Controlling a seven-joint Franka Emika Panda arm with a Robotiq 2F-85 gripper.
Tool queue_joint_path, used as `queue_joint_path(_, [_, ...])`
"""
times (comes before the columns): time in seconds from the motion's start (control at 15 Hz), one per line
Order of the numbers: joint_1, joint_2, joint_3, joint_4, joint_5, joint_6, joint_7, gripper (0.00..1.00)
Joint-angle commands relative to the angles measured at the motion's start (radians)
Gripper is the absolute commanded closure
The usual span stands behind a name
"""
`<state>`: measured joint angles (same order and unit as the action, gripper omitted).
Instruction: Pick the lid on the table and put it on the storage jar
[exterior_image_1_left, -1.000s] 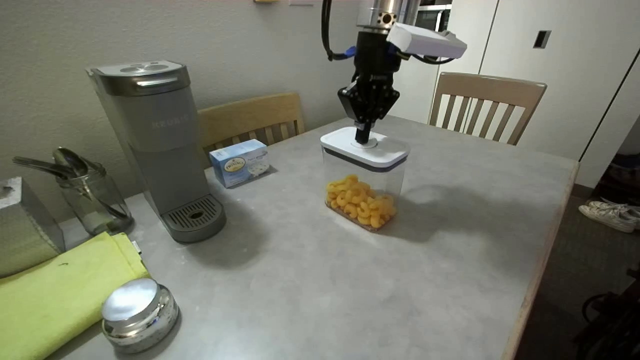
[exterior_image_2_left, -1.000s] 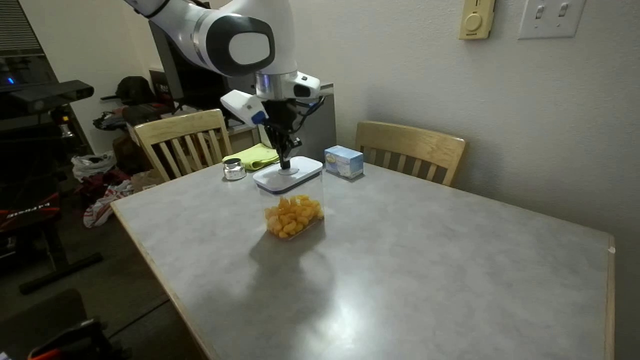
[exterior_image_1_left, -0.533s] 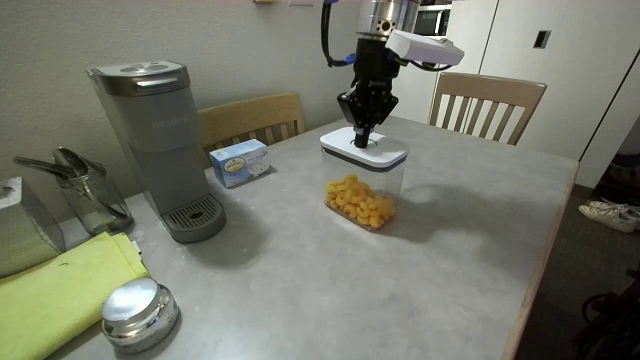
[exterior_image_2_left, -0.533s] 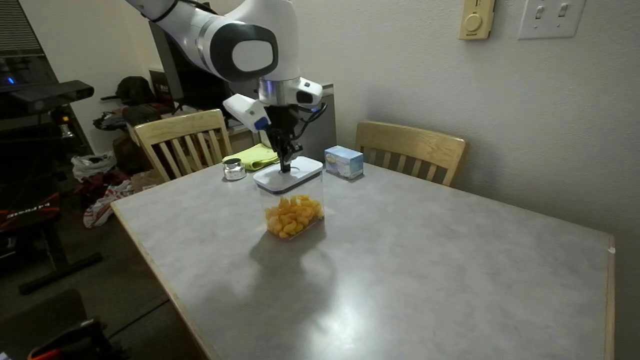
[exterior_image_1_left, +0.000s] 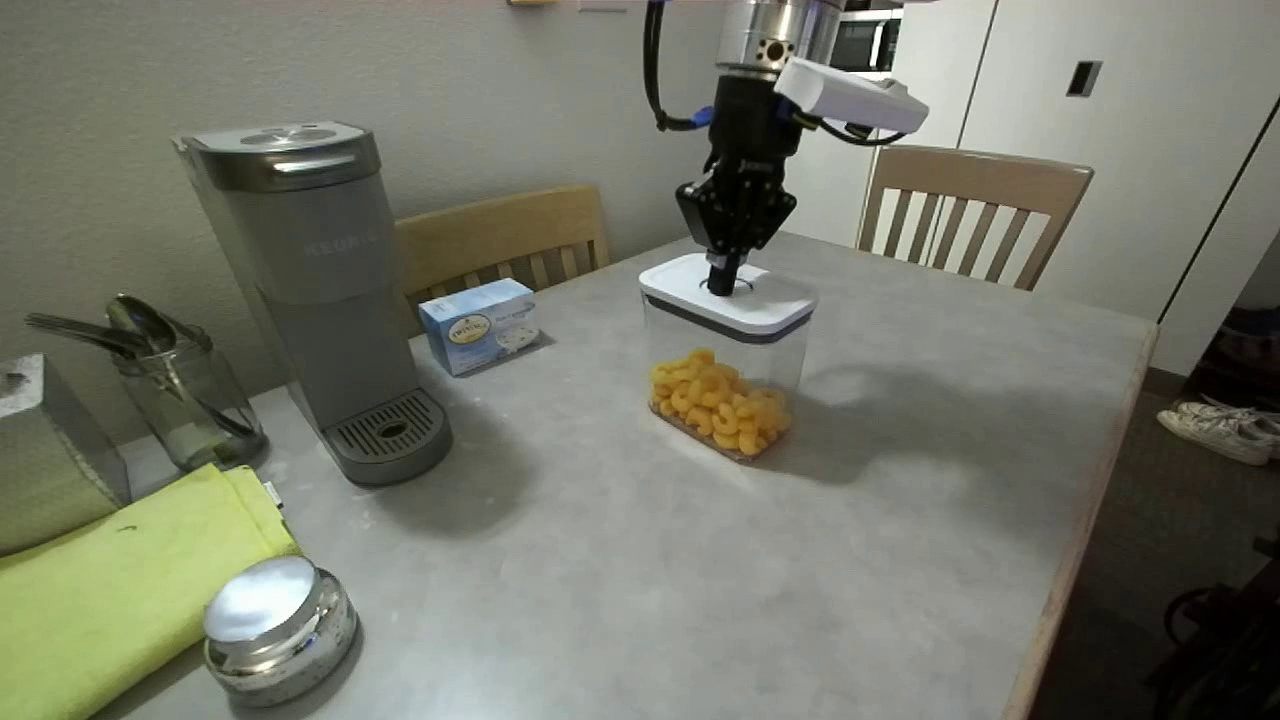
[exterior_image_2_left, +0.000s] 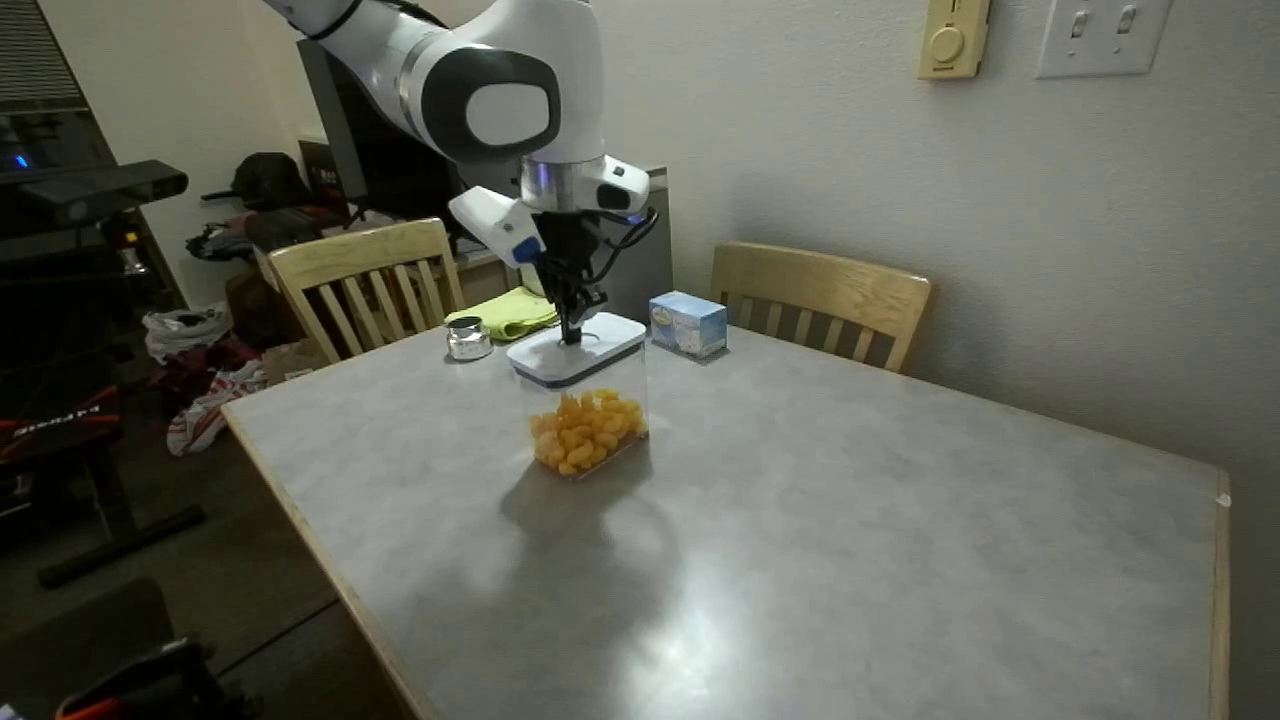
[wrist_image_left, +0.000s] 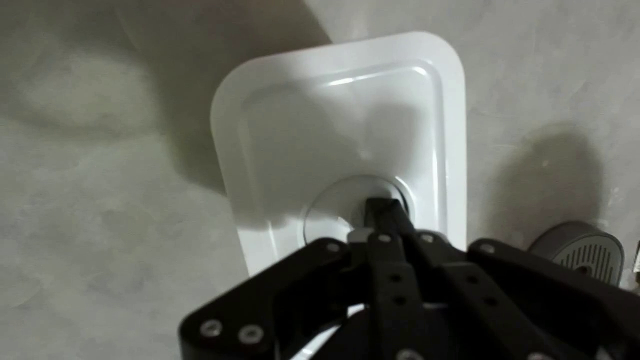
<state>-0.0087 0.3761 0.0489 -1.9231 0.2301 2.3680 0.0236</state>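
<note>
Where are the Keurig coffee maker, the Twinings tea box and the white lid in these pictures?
Keurig coffee maker (exterior_image_1_left: 320, 270), in an exterior view, on its upper front.
Twinings tea box (exterior_image_1_left: 478, 328), in an exterior view, on its printed front.
White lid (wrist_image_left: 330, 140), in the wrist view, on its flat recessed top.

- Lid (wrist_image_left: 335, 142): smooth white plastic, glossy with bright highlights
- Storage jar (exterior_image_1_left: 690, 335): clear, smooth plastic
- Keurig coffee machine (exterior_image_1_left: 320, 250): matt grey plastic body, shiny metallic upper band
- Silver canister (exterior_image_1_left: 285, 640): mirror-bright, metallic-looking
- Towel (exterior_image_1_left: 130, 585): soft-looking, matt yellow cloth
- Cutlery jar (exterior_image_1_left: 175, 420): transparent glass
- Spoon (exterior_image_1_left: 142, 322): shiny metal
- Twinings box (exterior_image_1_left: 480, 327): smooth printed card
- Tabletop (exterior_image_1_left: 620, 570): smooth, mottled grey, faintly glossy
- Chair (exterior_image_2_left: 820, 285): wood, slight sheen
- Wall (exterior_image_1_left: 520, 100): rough, matt
</note>
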Motion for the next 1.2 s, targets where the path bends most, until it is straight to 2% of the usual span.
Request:
queue_joint_path(0.0, [0.01,0.009,-0.01,0.007,-0.031,-0.014,0.015,1.0])
queue_joint_path(0.93, [0.04,-0.045,-0.03,0.04,-0.194,-0.056,0.131,1.0])
queue_joint_path(1.0, [0.042,-0.048,-0.032,0.042,-0.2,-0.056,0.138,0.74])
queue_joint_path(1.13, [0.044,-0.049,-0.033,0.047,-0.207,-0.059,0.149,0.67])
